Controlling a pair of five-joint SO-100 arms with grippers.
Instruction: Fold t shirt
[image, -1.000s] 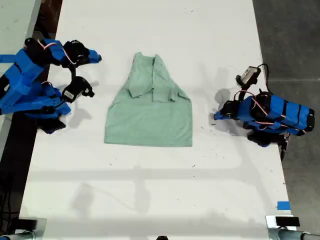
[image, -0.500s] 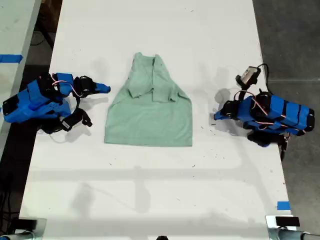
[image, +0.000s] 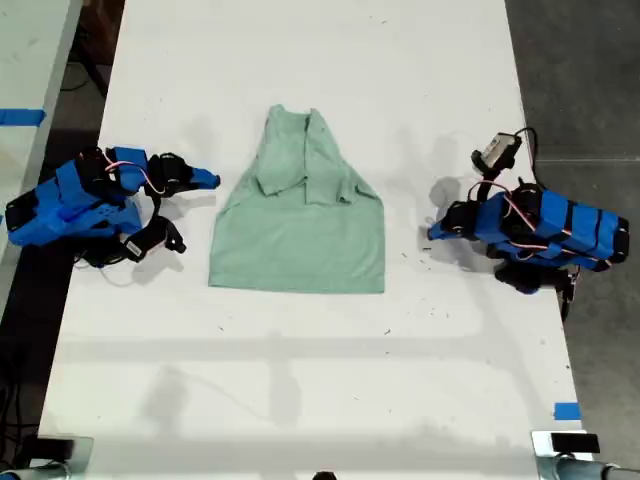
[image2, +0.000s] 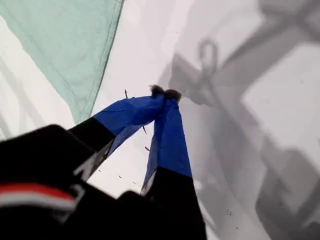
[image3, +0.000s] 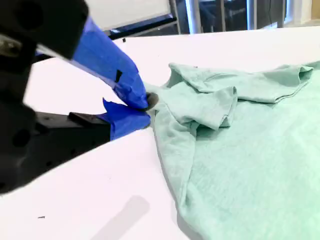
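The pale mint-green t shirt (image: 300, 240) lies flat mid-table with both sleeves folded in over its chest and the neck toward the far edge. My second gripper (image: 208, 179) rests low at the exterior view's left, shut with nothing in it, its tip (image3: 146, 104) just beside the t shirt's (image3: 240, 150) side edge. My first gripper (image: 432, 232) sits at the exterior view's right, shut and empty, its closed tips (image2: 165, 92) over bare table. It stands apart from the t shirt (image2: 65, 45), only a hem corner showing in its wrist view.
The white table (image: 300, 380) runs well past the shirt on all sides. Its edge at the exterior view's right drops to dark floor behind the first arm. Blue tape (image: 566, 411) marks the near corner at that side; another strip (image: 20, 116) lies on the neighbouring surface.
The second arm came down from a raised, pulled-back pose to lie low with its gripper pointing at the shirt's side; over the last half second it hardly moved. The first arm stayed still.
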